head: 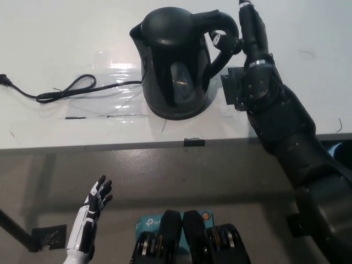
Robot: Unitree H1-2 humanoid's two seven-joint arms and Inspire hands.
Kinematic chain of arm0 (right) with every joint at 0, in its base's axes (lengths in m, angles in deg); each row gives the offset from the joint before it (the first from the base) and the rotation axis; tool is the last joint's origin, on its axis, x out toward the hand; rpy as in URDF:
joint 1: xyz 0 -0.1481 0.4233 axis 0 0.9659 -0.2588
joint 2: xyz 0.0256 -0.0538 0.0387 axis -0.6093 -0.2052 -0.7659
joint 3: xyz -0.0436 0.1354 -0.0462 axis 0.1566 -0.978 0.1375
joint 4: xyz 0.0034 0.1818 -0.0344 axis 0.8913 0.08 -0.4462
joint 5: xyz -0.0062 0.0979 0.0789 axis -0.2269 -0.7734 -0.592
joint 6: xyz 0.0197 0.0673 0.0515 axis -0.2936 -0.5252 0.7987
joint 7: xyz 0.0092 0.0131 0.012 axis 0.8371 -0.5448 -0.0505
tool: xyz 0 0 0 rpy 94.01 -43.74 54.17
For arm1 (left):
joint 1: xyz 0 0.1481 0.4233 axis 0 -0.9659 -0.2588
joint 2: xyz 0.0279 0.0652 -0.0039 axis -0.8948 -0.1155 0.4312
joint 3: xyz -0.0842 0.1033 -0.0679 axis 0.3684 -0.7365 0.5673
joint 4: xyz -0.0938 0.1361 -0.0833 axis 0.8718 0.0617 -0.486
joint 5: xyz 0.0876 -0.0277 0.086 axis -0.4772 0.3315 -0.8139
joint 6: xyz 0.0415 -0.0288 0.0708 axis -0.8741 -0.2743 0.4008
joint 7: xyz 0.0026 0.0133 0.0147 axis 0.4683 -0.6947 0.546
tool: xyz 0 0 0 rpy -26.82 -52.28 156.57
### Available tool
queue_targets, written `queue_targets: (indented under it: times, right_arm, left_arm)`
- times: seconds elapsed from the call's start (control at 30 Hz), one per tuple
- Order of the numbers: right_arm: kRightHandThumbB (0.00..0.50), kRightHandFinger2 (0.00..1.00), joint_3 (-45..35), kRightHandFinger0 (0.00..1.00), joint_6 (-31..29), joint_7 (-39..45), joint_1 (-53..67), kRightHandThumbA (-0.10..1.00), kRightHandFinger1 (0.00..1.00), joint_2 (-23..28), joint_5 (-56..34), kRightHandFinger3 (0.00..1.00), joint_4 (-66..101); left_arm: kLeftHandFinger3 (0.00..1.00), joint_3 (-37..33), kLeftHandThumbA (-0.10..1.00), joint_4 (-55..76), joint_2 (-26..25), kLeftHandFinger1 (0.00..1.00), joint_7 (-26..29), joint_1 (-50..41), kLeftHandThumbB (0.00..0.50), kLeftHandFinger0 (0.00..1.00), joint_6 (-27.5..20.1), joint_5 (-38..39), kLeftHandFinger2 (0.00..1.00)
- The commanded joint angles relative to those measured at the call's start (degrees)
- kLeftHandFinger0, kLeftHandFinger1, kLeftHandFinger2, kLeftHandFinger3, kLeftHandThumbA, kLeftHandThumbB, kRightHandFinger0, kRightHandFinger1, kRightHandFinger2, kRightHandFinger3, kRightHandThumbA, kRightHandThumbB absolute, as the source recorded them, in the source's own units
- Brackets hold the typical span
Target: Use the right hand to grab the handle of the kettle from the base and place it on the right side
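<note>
**Handle lies just left of the right hand, not yet enclosed**

Nearest: left hand (pixel 94 212), white, hangs below the surface edge at lower left, fingers spread, holding nothing. Well away from the work; resting.

Surface (pixel 55 33), white. Black power cord (pixel 66 91) runs in from the left toward the kettle's foot. Base itself hidden under the kettle body; cannot make it out separately.

Kettle (pixel 173 66), black, upright, seated mid-surface, spout to the left, handle (pixel 223 33) arching on its right side. The handle's long axis runs roughly top-to-bottom down the kettle's flank.

Farthest: right hand (pixel 248 36), black, reaches up along the kettle's right. Fingers point away from the robot, extended and apart; the thumb pokes left toward the handle loop, touching or nearly so — cannot tell which. Nothing gripped.

Judgement: the right hand is the nearer one by far. Handle sits immediately left of the palm, so the grasp calls for a small leftward shift and a curl round it before lifting.
</note>
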Motion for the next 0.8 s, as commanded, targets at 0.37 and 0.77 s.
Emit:
queue_targets:
  times: [0.37,0.77]
  right_arm:
    - [0.128,0.76,8.5,0.00,-6.2,-14.6,-9.4,-0.10,0.29,-0.3,3.9,0.76,-11.3]
    - [0.118,0.75,6.7,0.00,-8.7,-14.4,-9.2,-0.10,0.36,0.1,-0.1,0.75,-12.0]
  left_arm:
    - [1.00,-0.2,1.00,2.9,-0.9,1.00,-1.2,1.7,0.500,1.00,-0.3,0.6,1.00]
    - [1.00,0.0,1.00,2.9,-0.9,1.00,-1.5,1.7,0.500,1.00,-0.4,0.6,1.00]
